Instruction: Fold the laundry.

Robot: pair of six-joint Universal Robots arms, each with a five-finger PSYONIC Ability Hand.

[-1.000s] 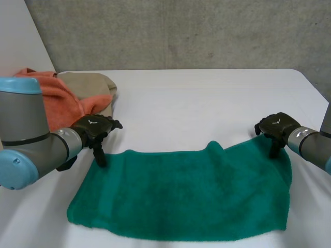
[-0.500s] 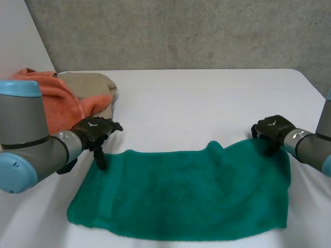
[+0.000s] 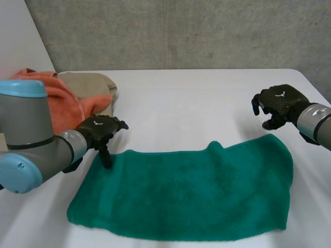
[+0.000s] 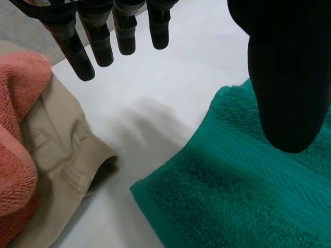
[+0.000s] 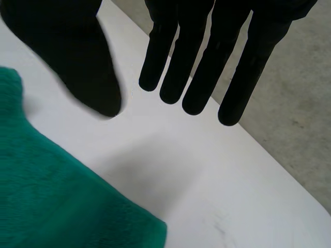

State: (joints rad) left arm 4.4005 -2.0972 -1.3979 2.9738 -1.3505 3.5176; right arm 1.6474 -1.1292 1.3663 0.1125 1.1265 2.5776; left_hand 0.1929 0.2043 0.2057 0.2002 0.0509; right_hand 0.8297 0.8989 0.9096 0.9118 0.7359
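A green towel (image 3: 181, 194) lies flat on the white table (image 3: 196, 98), its long edges running left to right. My left hand (image 3: 101, 132) is at the towel's far left corner, fingers straight, with the thumb (image 4: 284, 77) pointing down onto the cloth (image 4: 243, 196). It grips nothing. My right hand (image 3: 279, 106) hovers above the table just behind the towel's far right corner (image 3: 274, 139), clear of it. In the right wrist view its fingers (image 5: 196, 51) are extended, the thumb apart, nothing between them. The green towel's corner (image 5: 51, 201) lies below its palm.
A tan garment (image 3: 93, 85) and an orange towel (image 3: 57, 98) are heaped at the table's far left, close behind my left hand. The tan garment (image 4: 46, 170) lies a short gap from the green corner. A grey wall stands behind the table.
My right hand has lifted off the towel's far right corner and moved back and up, its fingers now free of the cloth. The left hand shifted slightly right at its corner.
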